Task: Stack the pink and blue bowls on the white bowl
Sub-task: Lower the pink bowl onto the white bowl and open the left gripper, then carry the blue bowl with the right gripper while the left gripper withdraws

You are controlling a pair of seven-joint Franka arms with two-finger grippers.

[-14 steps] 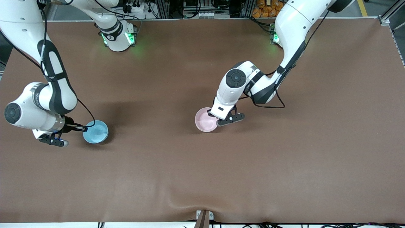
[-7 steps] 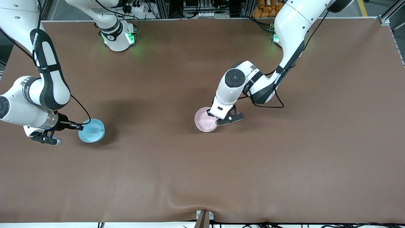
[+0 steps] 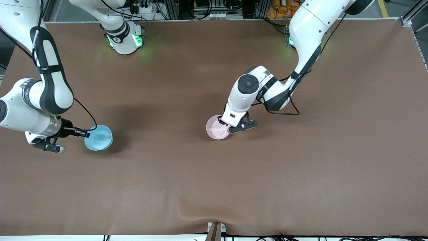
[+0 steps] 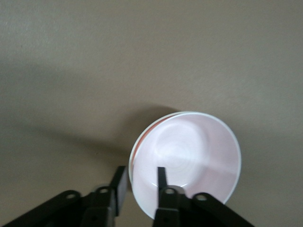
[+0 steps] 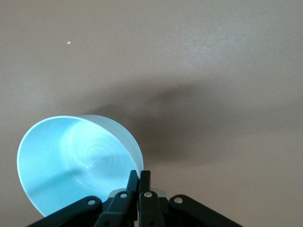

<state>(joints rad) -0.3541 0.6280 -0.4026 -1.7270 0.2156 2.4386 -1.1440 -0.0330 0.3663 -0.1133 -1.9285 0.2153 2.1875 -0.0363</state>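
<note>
The pink bowl [image 3: 216, 127] sits upright near the table's middle. My left gripper [image 3: 229, 128] is open with its jaws astride the rim, one finger inside the pink bowl [image 4: 189, 151] and one outside, left gripper [image 4: 141, 173] clear of the wall. A thin second edge shows beside that rim. The white bowl is hidden or out of view. The blue bowl [image 3: 99, 137] hangs tilted over the table toward the right arm's end. My right gripper [image 3: 87, 134] is shut on its rim; in its wrist view the right gripper [image 5: 140, 175] pinches the wall of the blue bowl [image 5: 75, 161].
The brown table cover [image 3: 301, 167] has a raised wrinkle near the front edge at its middle [image 3: 200, 209]. A small bracket [image 3: 215, 229] sits at that edge. The two arm bases [image 3: 123, 40] stand along the table's back edge.
My left gripper has opened off the pink bowl's rim. My right gripper with the blue bowl shifted a little toward the right arm's end of the table and the bowl tilted more.
</note>
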